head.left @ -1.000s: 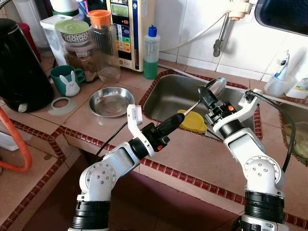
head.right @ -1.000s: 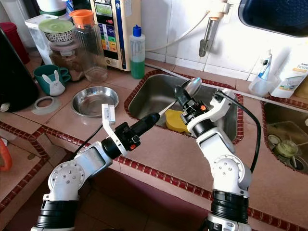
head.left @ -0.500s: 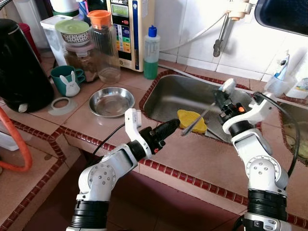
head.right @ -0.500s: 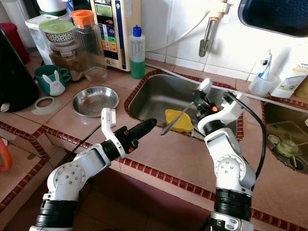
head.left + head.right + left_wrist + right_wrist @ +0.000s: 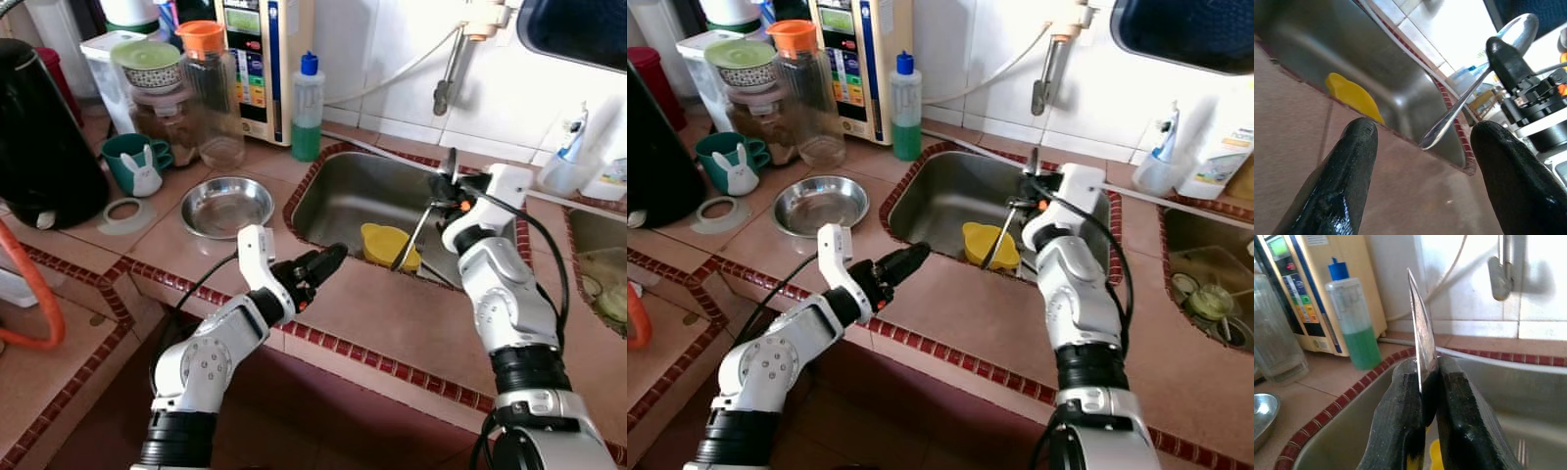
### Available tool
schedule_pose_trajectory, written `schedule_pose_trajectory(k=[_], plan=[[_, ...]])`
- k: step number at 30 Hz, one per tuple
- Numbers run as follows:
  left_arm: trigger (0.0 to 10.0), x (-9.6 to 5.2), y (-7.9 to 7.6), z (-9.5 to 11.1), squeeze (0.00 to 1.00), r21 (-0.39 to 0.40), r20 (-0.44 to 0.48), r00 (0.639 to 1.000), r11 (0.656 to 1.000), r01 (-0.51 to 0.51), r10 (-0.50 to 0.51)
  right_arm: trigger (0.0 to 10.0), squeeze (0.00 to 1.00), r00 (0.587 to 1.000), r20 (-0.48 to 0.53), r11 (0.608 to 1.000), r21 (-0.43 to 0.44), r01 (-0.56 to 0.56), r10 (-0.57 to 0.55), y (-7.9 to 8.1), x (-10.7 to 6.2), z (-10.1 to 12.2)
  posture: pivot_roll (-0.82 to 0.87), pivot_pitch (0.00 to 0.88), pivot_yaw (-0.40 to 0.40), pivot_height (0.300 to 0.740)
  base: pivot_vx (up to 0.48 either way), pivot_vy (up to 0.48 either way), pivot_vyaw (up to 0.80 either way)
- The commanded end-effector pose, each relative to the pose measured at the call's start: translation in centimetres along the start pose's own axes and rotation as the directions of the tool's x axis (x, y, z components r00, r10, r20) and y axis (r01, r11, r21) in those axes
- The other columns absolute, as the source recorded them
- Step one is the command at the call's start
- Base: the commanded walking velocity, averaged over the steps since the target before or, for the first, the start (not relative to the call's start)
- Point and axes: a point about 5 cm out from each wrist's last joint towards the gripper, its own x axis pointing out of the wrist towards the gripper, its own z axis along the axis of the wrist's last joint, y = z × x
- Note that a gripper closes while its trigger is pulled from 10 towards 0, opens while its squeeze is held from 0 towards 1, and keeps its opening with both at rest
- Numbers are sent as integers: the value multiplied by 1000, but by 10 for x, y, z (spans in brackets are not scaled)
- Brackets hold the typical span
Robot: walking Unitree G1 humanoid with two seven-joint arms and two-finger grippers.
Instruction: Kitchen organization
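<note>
The right gripper (image 5: 453, 186) clamps a spoon (image 5: 411, 235) over the sink (image 5: 343, 191). The left gripper (image 5: 323, 262), fingers apart, hovers at its 8 o'clock above the bench (image 5: 392, 323).

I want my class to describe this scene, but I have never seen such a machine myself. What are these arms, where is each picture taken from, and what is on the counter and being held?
This is a humanoid robot at a tiled kitchen counter. Two pictures come from cameras in its head, looking down at its white arms; the other two come from cameras on its wrists, looking along each tool's black fingers. The right tool, over the steel sink, is shut on a metal spoon. The left tool hovers open over the counter edge, with the spoon's handle tip between its fingers in the left wrist picture. A yellow object lies in the sink. On the counter stand a steel bowl, a green mug, a soap bottle and a black kettle.
</note>
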Motion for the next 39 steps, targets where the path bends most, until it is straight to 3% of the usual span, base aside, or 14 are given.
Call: schedule_pose_trajectory(k=[1,4,5,7,10,11,12,15,21,28,29,30,32,39], plan=[[10000,0,-4,1,1000,29,3,1000,1000,7,-7,0,0,1000,-7,994,-106,-21,21,0,4,0,131,0,-3,740,0,0,0],[10000,-2,-4,0,1000,65,1,1000,998,2,-2,0,0,998,-57,948,-314,-56,40,-2,6,-13,142,0,-5,740,0,0,0],[10000,-2,-4,0,1000,65,1,1000,998,2,-2,0,0,998,-57,948,-314,-56,40,-2,6,-13,142,0,-5,740,0,0,0],[10000,-3,-4,1,1000,91,3,1000,996,-3,2,0,0,995,-91,889,-452,-77,40,-6,5,-21,148,0,-4,740,0,0,0],[10000,-4,-4,1,1000,104,3,1000,995,-6,5,0,0,994,-106,860,-502,-87,39,-8,3,-26,150,0,-4,740,0,0,0],[10000,-4,-4,1,1000,115,4,1000,993,-8,8,0,0,992,-123,816,-571,-88,21,-13,2,-29,153,0,-3,740,0,0,0],[10000,-4,-4,1,1000,115,4,1000,993,-8,8,0,0,992,-123,816,-571,-88,21,-13,2,-29,153,0,-3,740,0,0,0],[10000,-5,-4,2,1000,133,4,1000,991,-12,12,0,0,989,-144,712,-697,-90,-16,-24,-2,-36,153,0,-1,740,0,0,0],[10000,-4,-5,1,1000,141,4,1000,990,-14,14,0,0,988,-154,664,-740,-104,-16,-28,-4,-40,152,0,1,740,0,0,0],[10000,-4,-5,1,1000,150,5,1000,989,-17,17,431,0,964,-263,612,-770,-181,-46,-30,-9,-59,155,0,2,740,0,0,0],[10000,-4,-5,1,1000,153,5,1000,988,-19,19,9255,0,957,-287,597,-776,-201,-50,-31,-11,-64,160,0,2,740,0,0,0],[10000,-4,-5,1,1000,153,5,1000,988,-19,19,9255,0,957,-287,597,-776,-201,-50,-31,-11,-64,160,0,2,740,0,0,0],[10000,-5,-4,2,1000,160,8,1000,987,-25,24,10000,1000,954,-300,602,-766,-225,-26,-29,-12,-67,163,0,0,740,0,0,0],[10000,-4,-4,2,1000,163,12,1000,986,-29,28,10000,1000,954,-301,616,-751,-239,3,-24,-10,-67,164,0,-2,740,0,0,0]])
